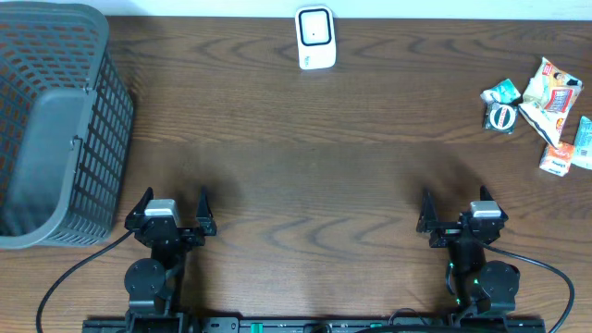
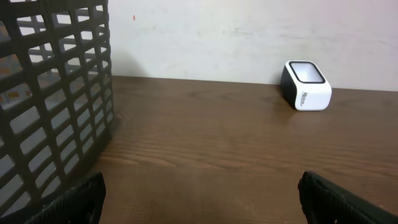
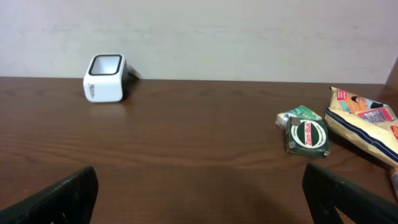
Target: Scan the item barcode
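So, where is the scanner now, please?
In the overhead view, the white scanner stands centrally at the table's far edge, grey basket to its left, snack packets to its right.

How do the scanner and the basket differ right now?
The scanner is small, white and solid-walled; the basket is much larger, dark grey and latticed. The scanner sits at the far edge, mid-table; the basket sits at the left end. Both rest on the wooden table.
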Available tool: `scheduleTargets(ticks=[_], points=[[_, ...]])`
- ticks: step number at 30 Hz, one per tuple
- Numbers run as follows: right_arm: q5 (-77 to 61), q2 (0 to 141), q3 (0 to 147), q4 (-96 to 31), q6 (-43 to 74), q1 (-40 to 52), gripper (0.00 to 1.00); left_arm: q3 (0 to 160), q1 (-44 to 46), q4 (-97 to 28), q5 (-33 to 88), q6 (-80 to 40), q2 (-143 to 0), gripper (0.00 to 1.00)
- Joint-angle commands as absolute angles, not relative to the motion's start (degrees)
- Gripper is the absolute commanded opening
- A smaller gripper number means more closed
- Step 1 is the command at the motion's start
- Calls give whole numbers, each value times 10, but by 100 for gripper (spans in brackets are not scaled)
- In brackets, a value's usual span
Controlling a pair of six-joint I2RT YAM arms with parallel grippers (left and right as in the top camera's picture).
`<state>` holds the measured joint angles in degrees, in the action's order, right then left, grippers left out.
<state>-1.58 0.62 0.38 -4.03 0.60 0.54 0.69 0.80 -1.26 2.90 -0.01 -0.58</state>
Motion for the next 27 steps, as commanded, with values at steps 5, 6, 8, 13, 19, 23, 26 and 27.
scheduleTargets(ticks=[5, 6, 8, 13, 19, 23, 26, 27], points=[[-19, 3, 3, -45, 13, 1, 99, 2, 5, -41, 23, -3, -2, 98], [-19, 3, 3, -45, 13, 1, 99, 2, 5, -40, 23, -3, -2, 97], [-20, 3, 3, -45, 13, 1, 99, 2, 5, -41, 23, -3, -2, 98], [-21, 3, 3, -43, 38, 1, 99, 2, 5, -40, 24, -3, -2, 98], [-21, 3, 3, -43, 38, 1, 99, 2, 5, -40, 24, -3, -2, 98], [-21, 3, 3, -43, 38, 1, 99, 2, 5, -40, 23, -2, -2, 98], [-21, 3, 3, -43, 38, 1, 99, 2, 5, -41, 24, -2, -2, 98], [-21, 3, 3, -43, 38, 1, 99, 2, 5, -40, 24, -2, -2, 98]])
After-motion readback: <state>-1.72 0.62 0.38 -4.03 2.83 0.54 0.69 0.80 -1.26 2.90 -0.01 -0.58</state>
